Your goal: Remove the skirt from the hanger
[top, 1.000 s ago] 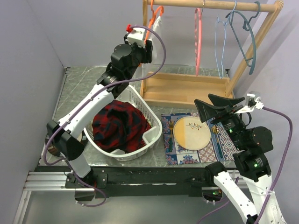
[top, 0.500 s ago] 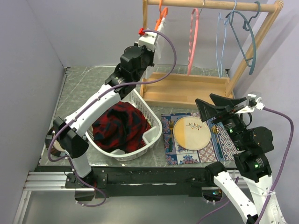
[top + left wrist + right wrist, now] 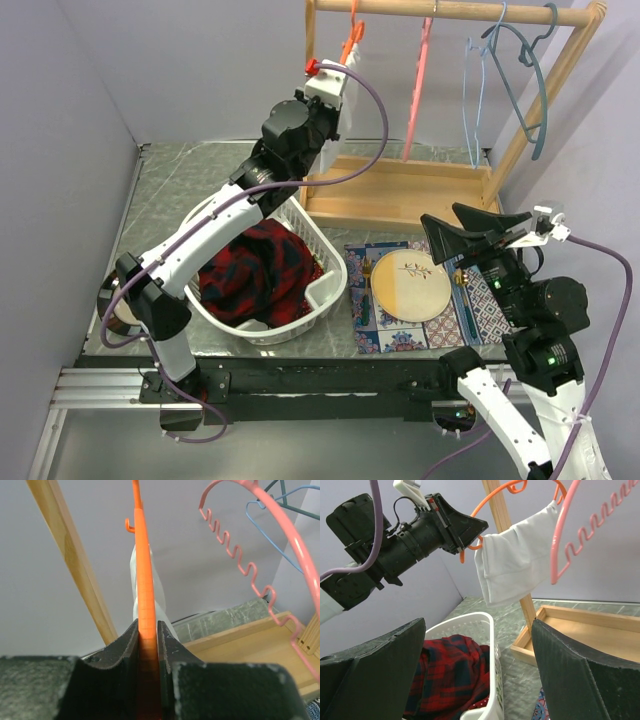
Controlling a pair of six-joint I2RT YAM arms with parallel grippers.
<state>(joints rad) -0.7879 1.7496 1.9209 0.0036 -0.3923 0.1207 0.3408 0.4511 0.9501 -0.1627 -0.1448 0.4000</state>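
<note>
Well, the skirt (image 3: 255, 265) is still on the orange hanger. A red plaid cloth lies in a soft heap inside the white basket (image 3: 325, 292), low down by the left arm's base. The pink hanger hangs bare from the wooden rail (image 3: 450, 10), with nothing on it, but the job is not done yet.

The left gripper (image 3: 147, 627) is high up at the rail, and its jaws are pinched tight on the orange hanger (image 3: 142, 565), the one with the white skirt (image 3: 512, 555) on it. From those jaws, the pink hanger is just off to the right along the rail, hanging straight down. The plaid cloth is far below and back toward the arm.

The right gripper (image 3: 479, 625) hovers above the plate (image 3: 412, 283) with its jaws spread wide, holding nothing. It is well away from the rail, so the left arm is the nearer one to both things.
</note>
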